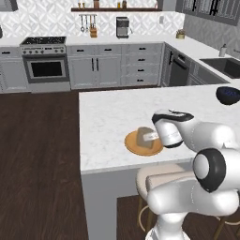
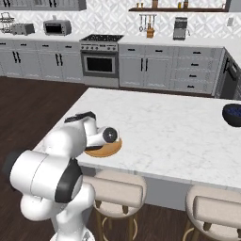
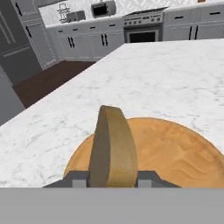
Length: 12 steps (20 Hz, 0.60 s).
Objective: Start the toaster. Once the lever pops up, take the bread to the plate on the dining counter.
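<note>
bread [image 3: 112, 148] upright on plate [image 3: 175, 151], near dining counter [image 1: 112, 117] edge

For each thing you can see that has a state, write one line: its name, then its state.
bread: on edge between the claw tips, over the plate.
plate: flat on the dining counter, near its edge.
claw: tips on either side of the bread; grip unclear.
dining counter: holds the plate and a dark blue bowl.
toaster: on the far counter, levers too small to read.

The arm hides most of the plate [image 2: 104, 150] in the right base view. In the hand view the bread's [image 3: 113, 148] foot is cut off beside the tool [image 3: 111, 180]. The toaster [image 2: 22, 29] is too small for its levers to show.
</note>
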### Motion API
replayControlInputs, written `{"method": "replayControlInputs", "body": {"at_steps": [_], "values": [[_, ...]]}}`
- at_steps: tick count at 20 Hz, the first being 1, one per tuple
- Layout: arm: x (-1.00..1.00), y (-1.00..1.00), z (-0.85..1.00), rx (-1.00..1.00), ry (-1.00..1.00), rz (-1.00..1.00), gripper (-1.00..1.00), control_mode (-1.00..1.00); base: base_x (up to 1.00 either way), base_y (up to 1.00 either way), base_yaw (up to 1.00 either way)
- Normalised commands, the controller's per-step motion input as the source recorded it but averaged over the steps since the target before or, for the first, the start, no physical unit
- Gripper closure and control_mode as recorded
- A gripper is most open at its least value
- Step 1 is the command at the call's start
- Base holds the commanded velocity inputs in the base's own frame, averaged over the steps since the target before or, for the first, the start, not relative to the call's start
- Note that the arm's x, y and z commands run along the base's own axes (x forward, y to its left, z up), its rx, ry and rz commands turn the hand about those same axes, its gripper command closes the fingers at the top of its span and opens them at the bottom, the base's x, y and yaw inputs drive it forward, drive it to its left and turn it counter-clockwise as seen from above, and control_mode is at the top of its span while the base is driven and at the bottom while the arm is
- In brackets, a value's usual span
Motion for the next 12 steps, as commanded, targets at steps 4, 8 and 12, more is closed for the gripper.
{"method": "replayControlInputs", "body": {"at_steps": [4, 8, 12], "values": [[-0.06, -0.33, 0.02, -0.05, -0.09, -0.03, -1.00, -1.00, 0.00, 0.00, 0.00], [0.03, -0.48, 0.14, -0.06, -0.01, -0.09, -1.00, -1.00, 0.00, 0.00, 0.00], [0.08, -0.53, 0.11, -0.05, 0.00, -0.09, -1.00, -1.00, 0.00, 0.00, 0.00]]}}
